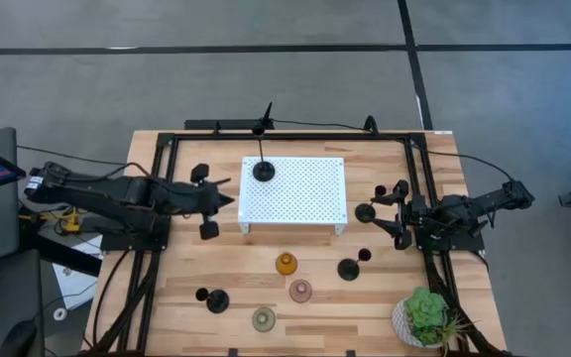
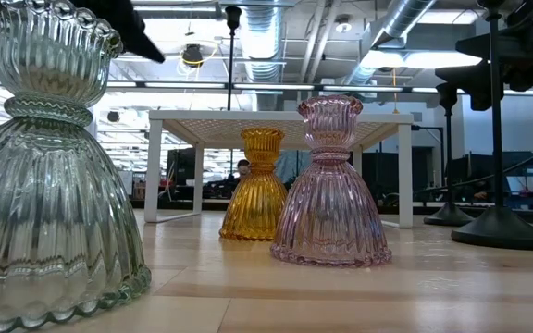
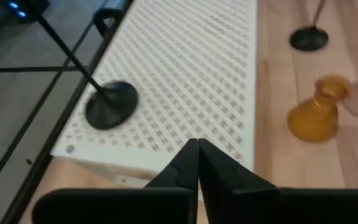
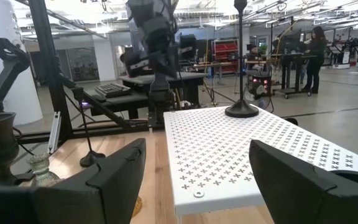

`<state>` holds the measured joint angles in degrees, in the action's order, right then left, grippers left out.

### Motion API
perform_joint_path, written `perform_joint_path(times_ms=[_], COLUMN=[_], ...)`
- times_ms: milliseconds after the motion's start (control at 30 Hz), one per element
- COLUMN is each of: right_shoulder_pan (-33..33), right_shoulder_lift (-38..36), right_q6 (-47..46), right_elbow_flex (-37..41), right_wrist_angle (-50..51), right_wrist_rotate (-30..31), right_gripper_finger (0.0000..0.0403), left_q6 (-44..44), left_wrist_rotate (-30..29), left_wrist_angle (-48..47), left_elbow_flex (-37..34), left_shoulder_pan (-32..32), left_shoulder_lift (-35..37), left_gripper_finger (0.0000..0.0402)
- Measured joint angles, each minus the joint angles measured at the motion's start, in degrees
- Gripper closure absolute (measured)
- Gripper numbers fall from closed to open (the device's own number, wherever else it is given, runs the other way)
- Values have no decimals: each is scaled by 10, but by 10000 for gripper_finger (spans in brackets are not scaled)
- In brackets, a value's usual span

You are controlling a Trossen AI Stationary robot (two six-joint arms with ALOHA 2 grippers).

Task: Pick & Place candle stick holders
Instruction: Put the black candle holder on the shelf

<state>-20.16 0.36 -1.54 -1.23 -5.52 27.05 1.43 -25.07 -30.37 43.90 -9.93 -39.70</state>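
From above, the left gripper [image 1: 228, 201] sits just off the left edge of the white perforated platform [image 1: 305, 193], its fingers pressed together and holding nothing; the left wrist view confirms this, showing the two dark fingers [image 3: 188, 163] meeting in a closed point over the platform's near edge. One matte black candle stick holder with a disc base and thin stem [image 1: 264, 170] stands upright on the platform's far left corner. On the wooden table [image 1: 167, 297] in front of the platform, a second black holder [image 1: 216, 299] stands at the left, then the pale green ribbed glass holder [image 1: 264, 318], the amber glass holder [image 1: 285, 264], the pink glass holder [image 1: 300, 291] and a third black holder [image 1: 348, 269]. The low view alone shows the glass holders' fluted, bell-shaped bodies, with green [image 2: 40, 176] nearest, amber [image 2: 259, 190] and pink [image 2: 329, 185] behind. The right gripper [image 1: 383, 212] waits just beside the platform's right edge, fingers spread wide and empty, as the right wrist view shows. A green potted plant [image 1: 426, 317] stands at the table's front right corner.
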Motion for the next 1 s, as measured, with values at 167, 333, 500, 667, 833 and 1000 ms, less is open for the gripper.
perform_joint_path(times_ms=[167, 333, 500, 667, 833, 1000], right_shoulder_pan=[0, 0, 0, 0, -2, -25], right_shoulder_lift=[0, 0, 0, 0, 0, 0], right_q6=[0, 0, 0, 0, -45, -107], right_elbow_flex=[0, 0, 0, 0, 0, -14], right_wrist_angle=[0, -1, -1, 0, 2, 79], right_wrist_rotate=[0, 0, 0, 0, 0, -47], right_gripper_finger=[127, 127, 127, 127, 127, 127], left_q6=[11, 58, 89, 90, 84, 83], left_wrist_rotate=[-1, -1, 7, 46, 54, 53], left_wrist_angle=[69, 181, 249, 284, 286, 286], left_elbow_flex=[-72, -156, -225, -262, -270, -270], left_shoulder_pan=[-25, -44, -55, -55, -55, -55], left_shoulder_lift=[36, 89, 153, 201, 211, 208], left_gripper_finger=[393, 396, 393, 396, 391, 390])
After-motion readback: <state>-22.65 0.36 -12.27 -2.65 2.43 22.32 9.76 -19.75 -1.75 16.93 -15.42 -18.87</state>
